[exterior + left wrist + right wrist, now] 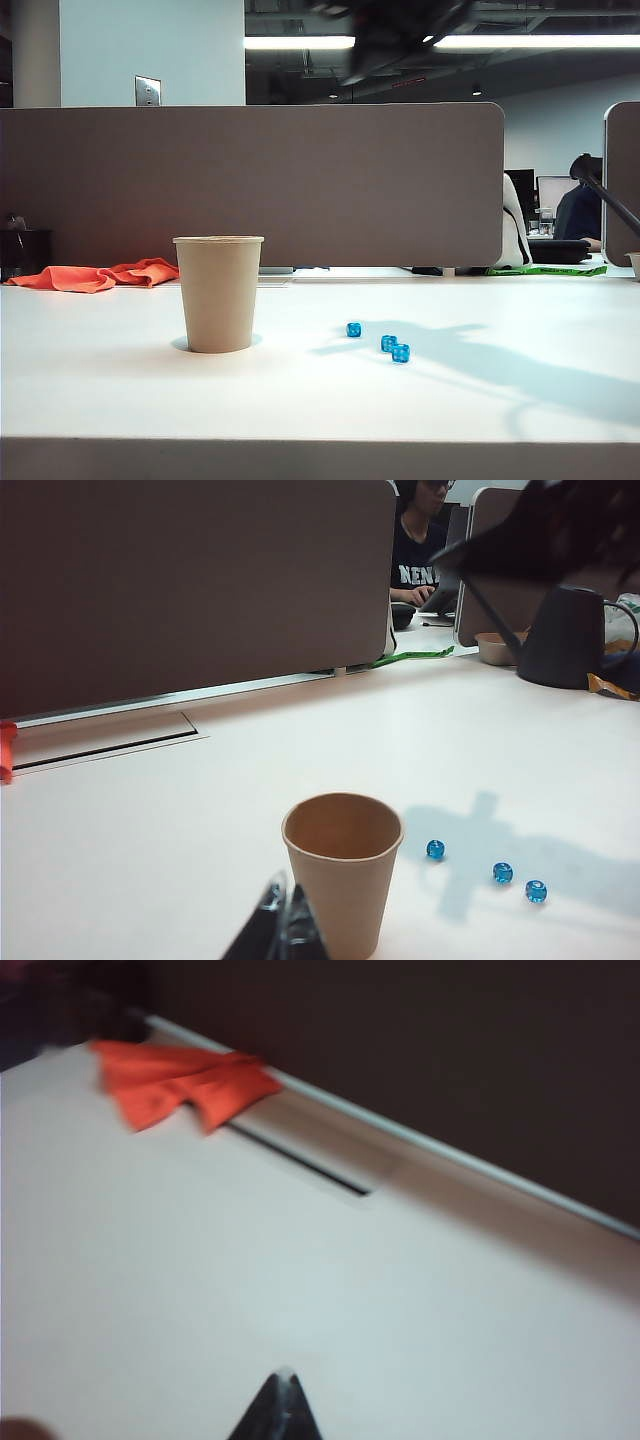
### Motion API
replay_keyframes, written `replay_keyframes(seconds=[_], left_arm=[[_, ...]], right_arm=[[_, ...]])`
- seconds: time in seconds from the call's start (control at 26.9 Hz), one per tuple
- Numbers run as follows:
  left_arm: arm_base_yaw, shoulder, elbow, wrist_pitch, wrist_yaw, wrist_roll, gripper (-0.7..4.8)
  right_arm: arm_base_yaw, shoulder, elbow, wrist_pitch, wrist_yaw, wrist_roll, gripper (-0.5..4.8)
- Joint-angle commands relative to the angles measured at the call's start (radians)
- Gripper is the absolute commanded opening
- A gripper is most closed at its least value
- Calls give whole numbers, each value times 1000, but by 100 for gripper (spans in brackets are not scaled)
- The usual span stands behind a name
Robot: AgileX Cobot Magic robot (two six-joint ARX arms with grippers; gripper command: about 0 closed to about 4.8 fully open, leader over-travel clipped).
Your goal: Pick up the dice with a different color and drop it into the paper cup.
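A plain tan tapered paper cup (218, 293) with a rolled rim stands upright on a white table (120, 390), left of the table's middle in the exterior view. The left wrist view looks down into its mouth (343, 825); what shows of the inside is bare tan wall, and the bottom is hidden.

To the right of the cup lie three tiny translucent blue dice (385, 342) on the bare tabletop. The nearest one sits alone, near the cup but apart from it; the other two lie just beside each other farther right. The small red die with white pips appears in none of the three views, so its place cannot be told.

The left gripper (283, 930) hovers high over the table, well clear of the cup; its dark fingertips come to one narrow point, jaws together, nothing between them. The right gripper (280, 1405) hangs above bare table, in a blurred view; its fingertips meet in a single point, pressed together, with nothing pinched between them. A blurred dark arm (400, 30) crosses the top of the exterior view, casting a shadow over the dice.

An orange cloth (95, 275) lies crumpled at the table's far left edge, against a grey divider panel (250, 180). The tabletop around the cup is open on all sides, with wide room at the front edge.
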Motion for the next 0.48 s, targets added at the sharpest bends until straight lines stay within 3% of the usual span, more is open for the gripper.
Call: replay_keyframes(seconds=[0.04,0.37,0.48], left_arm=[[1,0,6,8,-5,4,-6],[2,0,6,-42,-214,29,-6],[2,0,6,-48,-263,53,-6]], right_arm=[[-66,-82,-28,-34,-9,-4,-1],[-287,-318,-246,-25,-193,-4,-1],[-413,-394,-353,-21,-326,-4,-1]])
